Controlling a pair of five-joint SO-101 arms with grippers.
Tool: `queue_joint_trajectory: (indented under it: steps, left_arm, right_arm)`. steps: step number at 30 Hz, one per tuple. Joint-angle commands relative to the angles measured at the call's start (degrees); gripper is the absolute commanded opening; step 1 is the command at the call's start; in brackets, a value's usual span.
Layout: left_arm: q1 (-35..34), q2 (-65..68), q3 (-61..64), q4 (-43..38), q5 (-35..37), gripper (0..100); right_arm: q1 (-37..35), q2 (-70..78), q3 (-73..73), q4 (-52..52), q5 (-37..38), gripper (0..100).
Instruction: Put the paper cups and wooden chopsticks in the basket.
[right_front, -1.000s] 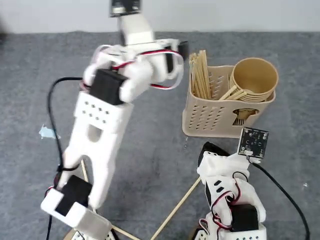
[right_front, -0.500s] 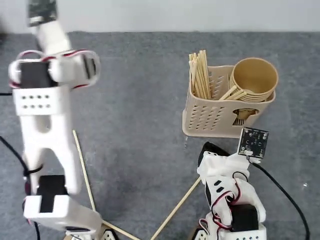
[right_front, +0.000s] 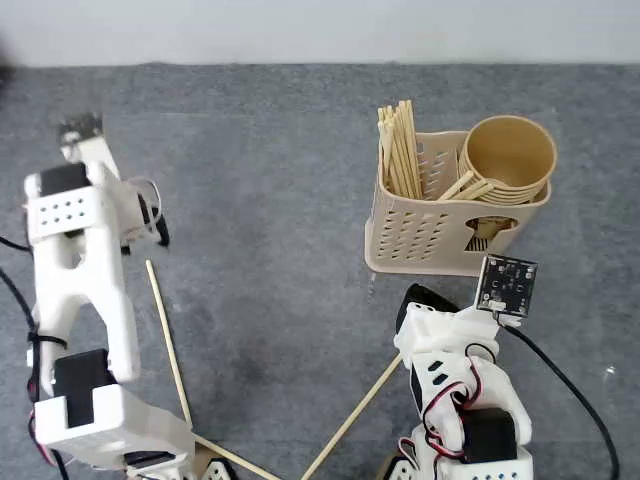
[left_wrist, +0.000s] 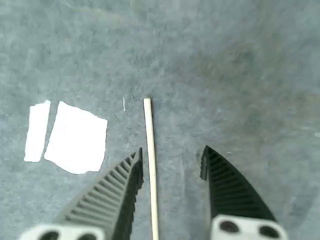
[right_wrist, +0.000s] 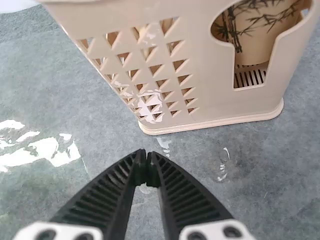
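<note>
Straddling a chopstick (left_wrist: 150, 165), parted left end effector (left_wrist: 172, 150)

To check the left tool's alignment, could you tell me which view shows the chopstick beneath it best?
The left wrist view: the chopstick lies close up between the tips of the open left tool. The high view shows it small, beside that arm.

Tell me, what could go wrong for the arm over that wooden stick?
The left gripper is open astride the chopstick, but the stick lies close to one finger, so closing might nudge it aside instead of pinching it. The basket already holds a tight bunch of upright chopsticks, so another could catch on them and fall outside.
</note>
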Motion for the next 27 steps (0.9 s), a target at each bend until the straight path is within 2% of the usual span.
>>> queue_joint_trajectory:
  steps: [1, 9, 12, 20, 27]
  left_arm:
    - [-0.26, -2.9, 6.81, -6.95, -1.05, 19]
    - [-0.26, -2.9, 24.92, -25.67, -1.23, 19]
    - [-0.26, -2.9, 29.49, -30.42, -1.23, 19]
    - [-0.35, -2.99, 29.67, -29.45, -0.97, 18]
    - [-0.26, -2.9, 29.76, -29.45, -0.97, 1]
  right_arm:
    - [-0.4, 0.13, -1.14, -0.92, -0.44, 1.3]
    - [-0.4, 0.13, -1.14, -0.92, -0.35, 1.3]
    - [-0.4, 0.13, -1.14, -0.92, -0.35, 1.3]
    - [-0.4, 0.13, -1.14, -0.92, -0.35, 1.3]
    - [-0.4, 0.13, -1.14, -0.92, -0.35, 1.3]
